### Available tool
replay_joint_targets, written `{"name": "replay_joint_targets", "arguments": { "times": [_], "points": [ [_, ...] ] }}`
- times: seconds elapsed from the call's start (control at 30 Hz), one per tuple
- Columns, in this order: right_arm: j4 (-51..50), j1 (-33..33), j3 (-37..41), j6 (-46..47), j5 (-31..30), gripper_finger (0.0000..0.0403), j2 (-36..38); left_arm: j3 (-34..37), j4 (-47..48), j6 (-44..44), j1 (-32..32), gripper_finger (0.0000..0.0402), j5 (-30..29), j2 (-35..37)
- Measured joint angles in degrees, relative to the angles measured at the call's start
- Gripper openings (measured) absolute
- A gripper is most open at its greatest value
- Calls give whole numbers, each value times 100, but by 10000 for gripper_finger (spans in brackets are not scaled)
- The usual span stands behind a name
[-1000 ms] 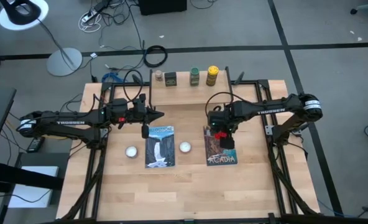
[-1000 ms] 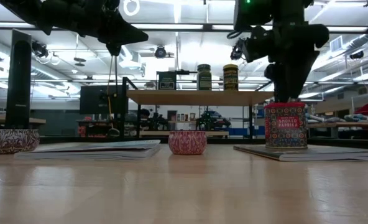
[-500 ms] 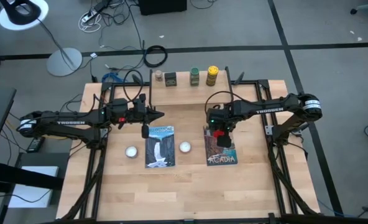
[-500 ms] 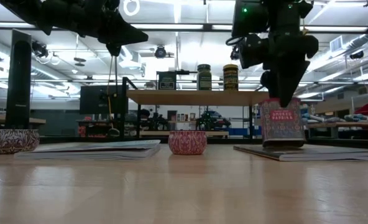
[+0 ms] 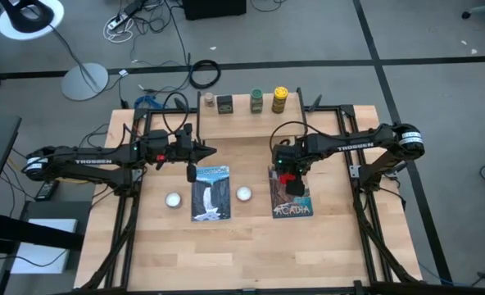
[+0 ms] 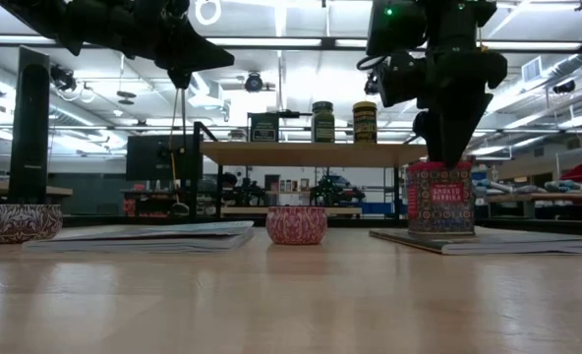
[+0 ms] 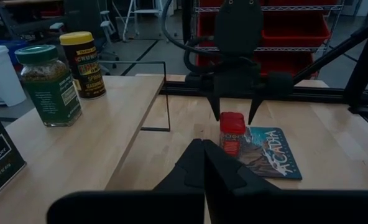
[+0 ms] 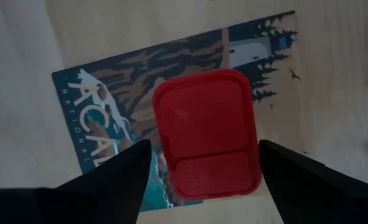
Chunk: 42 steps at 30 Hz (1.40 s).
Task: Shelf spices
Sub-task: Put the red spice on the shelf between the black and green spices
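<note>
The right tool (image 8: 199,165), fingers wide astride the red boxy tin (image 8: 207,132) on the Acadia picture book (image 8: 103,118), should centre, descend, then close squarely.

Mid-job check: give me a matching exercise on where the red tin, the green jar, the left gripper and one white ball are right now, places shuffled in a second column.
Things:
1. red tin
2. green jar
3. left gripper
4. white ball

Places:
A. on the shelf, beside the yellow-capped jar
B. on the tabletop, left of the waterfall book
C. standing on the Acadia book, between the right gripper's open fingers
D. shut, above the table just short of the shelf

Pairs: 1-C, 2-A, 3-D, 4-B
</note>
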<state>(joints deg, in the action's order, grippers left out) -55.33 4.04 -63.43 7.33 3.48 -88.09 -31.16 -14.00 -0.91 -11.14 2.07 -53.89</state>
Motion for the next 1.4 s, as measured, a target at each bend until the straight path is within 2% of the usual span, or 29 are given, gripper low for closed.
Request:
{"name": "replay_joint_targets", "arguments": {
  "times": [0.23, 0.57, 0.67, 0.8, 1.0, 1.17, 1.4],
  "points": [
    [135, -45, 23, -66, -109, 293, 2, 0, 1, 3, 0, 1, 0, 0],
    [479, -169, 599, 0, -45, 289, 2, 0, 2, 4, 2, 1, 0, 0],
    [496, -254, 635, -2, -39, 268, 2, 0, 0, 4, 1, 1, -1, 0],
    [675, -292, 635, -44, 94, 206, 4, 0, 2, 7, 0, 1, 0, 0],
    [879, -285, 632, -90, 222, 206, 4, 0, 2, 9, 2, 1, 0, 0],
    [837, -285, 323, -232, 224, 206, 4, 0, 8, 11, 0, 1, 0, 0],
    [657, -269, -784, -667, -25, 206, 4, 0, 11, 13, 1, 1, 0, 0]
  ]
}}
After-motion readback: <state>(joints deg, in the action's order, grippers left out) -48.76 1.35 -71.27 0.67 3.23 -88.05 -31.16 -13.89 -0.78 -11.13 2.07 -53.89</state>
